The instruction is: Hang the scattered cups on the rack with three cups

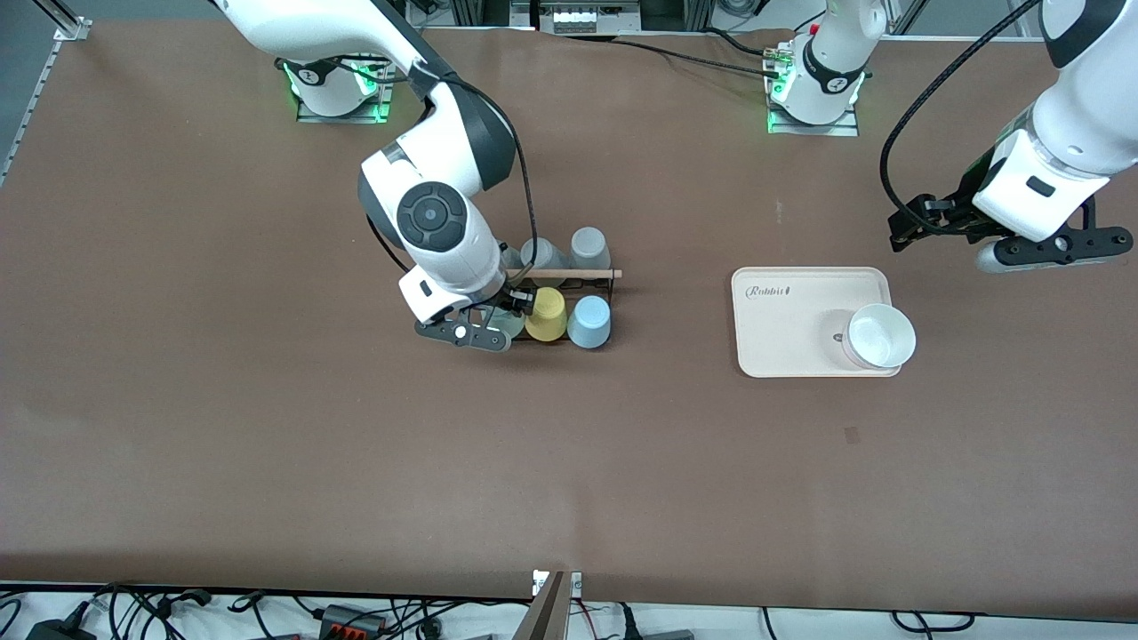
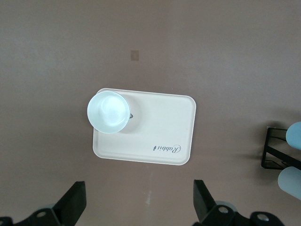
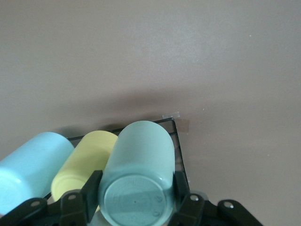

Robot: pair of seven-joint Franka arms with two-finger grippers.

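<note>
Front view: center frame, rack (image 1: 569, 276) carries three grey cups (image 1: 589, 243), yellow cup (image 1: 546, 314), blue cup (image 1: 589, 321). Right tool (image 3: 136, 195) grips mint cup (image 3: 138, 169) there. Right of center, tray (image 1: 782, 329) holds bowl (image 1: 879, 335); left tool (image 2: 138, 202) waits, spread wide.

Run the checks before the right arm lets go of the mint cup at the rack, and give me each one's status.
1. Right tool shut on the mint-green cup, a finger on each side: ok.
2. Mint-green cup at the rack, beside the yellow cup: ok.
3. Mint-green cup seated on a peg: cannot tell, the peg is hidden.
4. Light blue cup already on the rack beside the yellow cup: ok.
5. Grey cups on the rack's side farther from the front camera: three show, ok.
6. Left tool open, waiting over bare table near the cream tray with the white bowl, away from the rack: ok.
</note>
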